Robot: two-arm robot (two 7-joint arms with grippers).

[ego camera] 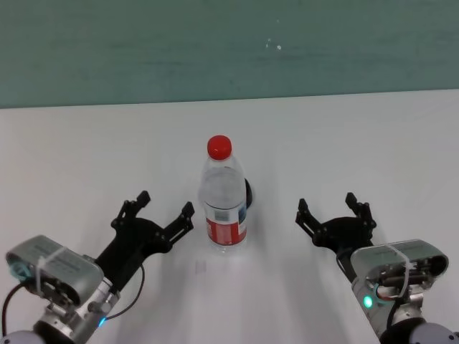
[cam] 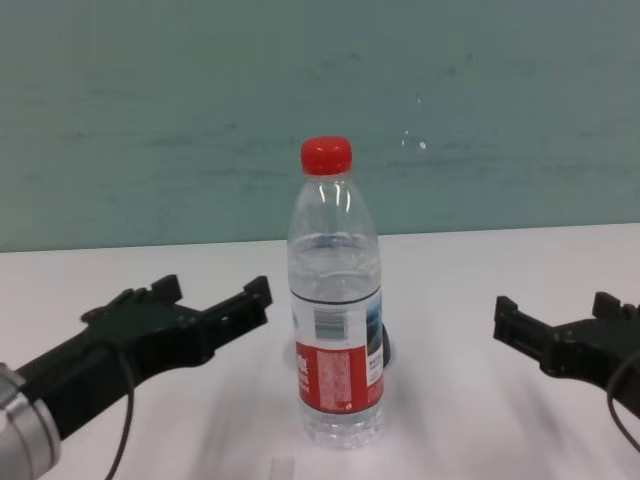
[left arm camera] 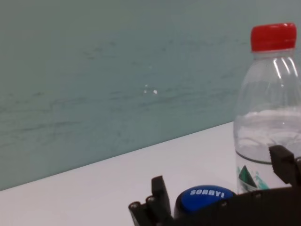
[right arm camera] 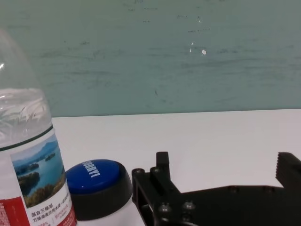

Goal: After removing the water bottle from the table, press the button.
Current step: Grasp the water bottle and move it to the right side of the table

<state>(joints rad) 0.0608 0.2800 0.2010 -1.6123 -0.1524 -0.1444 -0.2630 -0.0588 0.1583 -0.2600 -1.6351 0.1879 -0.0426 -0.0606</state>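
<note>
Head view: water bottle (ego camera: 224,197) upright at centre of table (ego camera: 86,143), hiding most of button (ego camera: 248,193) just behind; left gripper (ego camera: 163,208) and right gripper (ego camera: 327,206) flanking, jaws spread, empty. Left wrist view: button beside bottle. Chest view: both grippers apart from bottle.

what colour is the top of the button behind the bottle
Blue with small white lettering; the button shows best in the right wrist view.
</note>
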